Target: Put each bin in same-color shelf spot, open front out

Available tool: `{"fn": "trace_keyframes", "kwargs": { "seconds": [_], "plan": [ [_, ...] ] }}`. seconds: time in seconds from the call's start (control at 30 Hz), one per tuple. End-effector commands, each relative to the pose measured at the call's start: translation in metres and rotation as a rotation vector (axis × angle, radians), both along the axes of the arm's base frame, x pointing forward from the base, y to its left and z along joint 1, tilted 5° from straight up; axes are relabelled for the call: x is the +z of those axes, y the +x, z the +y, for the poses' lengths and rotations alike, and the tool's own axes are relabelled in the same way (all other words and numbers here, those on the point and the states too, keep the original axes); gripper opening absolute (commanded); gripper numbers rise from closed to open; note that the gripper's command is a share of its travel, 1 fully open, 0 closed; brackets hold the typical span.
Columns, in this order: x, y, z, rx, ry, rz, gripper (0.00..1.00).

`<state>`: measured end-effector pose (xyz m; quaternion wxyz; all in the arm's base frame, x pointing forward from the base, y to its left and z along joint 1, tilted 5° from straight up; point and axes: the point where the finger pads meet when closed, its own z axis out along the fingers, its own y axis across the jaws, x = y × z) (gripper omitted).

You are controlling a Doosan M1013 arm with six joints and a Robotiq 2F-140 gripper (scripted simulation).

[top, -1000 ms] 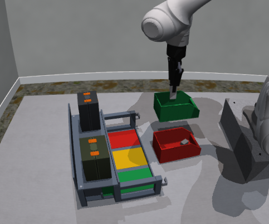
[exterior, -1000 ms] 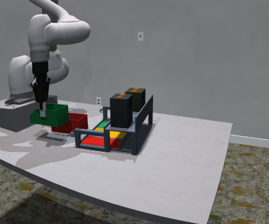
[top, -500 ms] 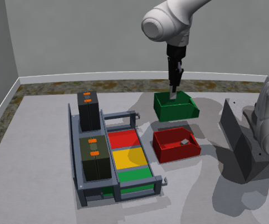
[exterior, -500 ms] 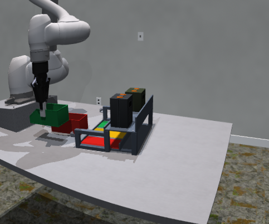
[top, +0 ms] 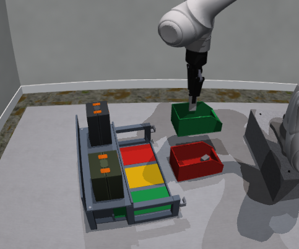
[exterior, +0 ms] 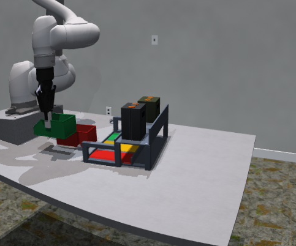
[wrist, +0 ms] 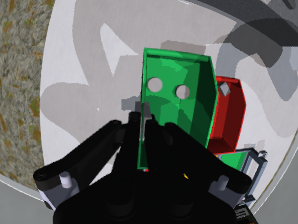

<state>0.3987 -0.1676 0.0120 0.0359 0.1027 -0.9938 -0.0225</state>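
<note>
A green bin (top: 194,126) (exterior: 65,129) (wrist: 167,110) hangs level above the table, its low open front toward the robot base. My gripper (top: 192,106) (exterior: 47,123) (wrist: 141,110) is shut on its side wall. Two round grey parts lie inside, seen in the wrist view. A red bin (top: 195,170) (exterior: 88,134) (wrist: 231,120) stands on the table beside it, with a grey part (top: 205,158) (wrist: 224,89) inside. The shelf (top: 130,214) (exterior: 117,156) has red (top: 137,154) (exterior: 103,155), yellow (top: 139,177) (exterior: 129,148) and green (top: 150,194) (exterior: 114,136) marks; no bin stands on them.
A black case (top: 98,124) (exterior: 133,122) and an olive case (top: 107,184) (exterior: 152,111) stand on the shelf's upper board. Side rails (top: 132,128) (exterior: 101,144) flank the marked level. The robot's base block (top: 260,167) (exterior: 20,131) stands on the side opposite the shelf.
</note>
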Motion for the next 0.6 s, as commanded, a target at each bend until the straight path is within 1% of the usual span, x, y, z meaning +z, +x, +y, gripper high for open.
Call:
{"fn": "trace_keyframes", "kwargs": {
  "seconds": [0.0, 0.23, 0.57],
  "plan": [
    [0.000, 0.000, 0.002, 0.000, 0.000, 0.000, 0.10],
    [0.000, -0.001, 0.009, 0.002, 0.000, 0.000, 0.10],
    [0.002, -0.004, 0.030, 0.006, 0.001, 0.000, 0.10]
  ]
}}
